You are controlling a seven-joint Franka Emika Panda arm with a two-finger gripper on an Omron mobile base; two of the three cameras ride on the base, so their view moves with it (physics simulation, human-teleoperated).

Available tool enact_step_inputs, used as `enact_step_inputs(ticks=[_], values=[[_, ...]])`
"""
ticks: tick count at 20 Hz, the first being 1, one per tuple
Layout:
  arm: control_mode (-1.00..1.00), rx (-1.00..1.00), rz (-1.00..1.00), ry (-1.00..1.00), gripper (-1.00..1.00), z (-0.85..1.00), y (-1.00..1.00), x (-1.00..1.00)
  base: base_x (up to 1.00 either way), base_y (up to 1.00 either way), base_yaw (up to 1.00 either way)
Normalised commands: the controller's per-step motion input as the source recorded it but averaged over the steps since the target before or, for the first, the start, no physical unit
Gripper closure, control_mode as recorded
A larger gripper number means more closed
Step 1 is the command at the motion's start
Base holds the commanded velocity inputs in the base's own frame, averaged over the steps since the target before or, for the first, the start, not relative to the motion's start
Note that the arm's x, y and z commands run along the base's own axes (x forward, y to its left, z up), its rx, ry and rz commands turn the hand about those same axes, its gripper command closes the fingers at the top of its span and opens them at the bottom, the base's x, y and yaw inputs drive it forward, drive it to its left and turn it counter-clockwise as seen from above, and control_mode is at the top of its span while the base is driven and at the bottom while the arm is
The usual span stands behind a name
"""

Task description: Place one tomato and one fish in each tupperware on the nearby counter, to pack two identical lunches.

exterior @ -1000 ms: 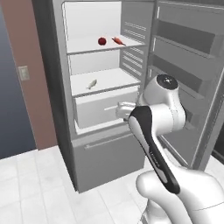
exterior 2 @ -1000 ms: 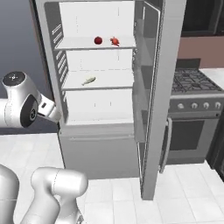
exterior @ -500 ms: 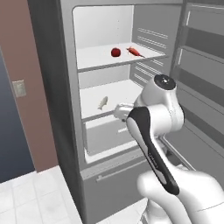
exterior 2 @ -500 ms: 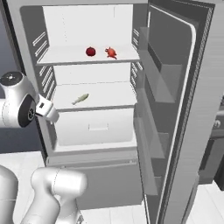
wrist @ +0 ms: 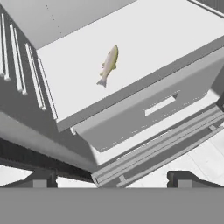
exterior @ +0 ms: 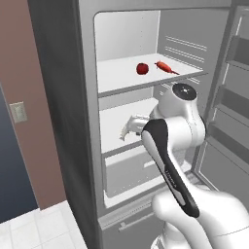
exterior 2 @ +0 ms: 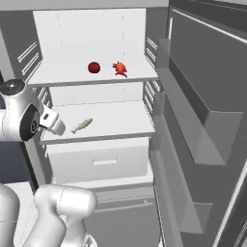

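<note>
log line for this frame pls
phase: approach fridge | gripper: open, empty | pale fish: middle shelf | tomato, orange fish: upper shelf

fridge (exterior 2: 159, 96): door open | drawer (wrist: 148, 109): shut | wall switch (exterior: 18, 112)

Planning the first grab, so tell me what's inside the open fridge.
Upper shelf: one tomato beside the orange-red fish. Lower shelf: the pale fish. The closed drawer hides its contents.

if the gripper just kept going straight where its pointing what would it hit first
Probably the middle fridge shelf, near the pale fish. The open gripper aims down toward both, though depth is hard to judge.
</note>
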Motion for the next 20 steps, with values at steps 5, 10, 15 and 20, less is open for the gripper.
enact_step_inputs(ticks=[5,10,15,20], values=[[1.00,0.00,0.00,0.00,-1.00,0.00,0.00,0.00,0.79,0.00,-0.01],[-1.00,-0.10,0.00,0.00,-1.00,-0.15,-0.15,0.42,0.11,0.00,0.00],[-1.00,-0.20,0.00,0.00,-1.00,-0.39,-0.06,0.40,0.00,0.00,0.00],[-1.00,-0.01,0.02,0.00,-1.00,-0.10,0.00,0.34,0.00,0.00,0.00]])
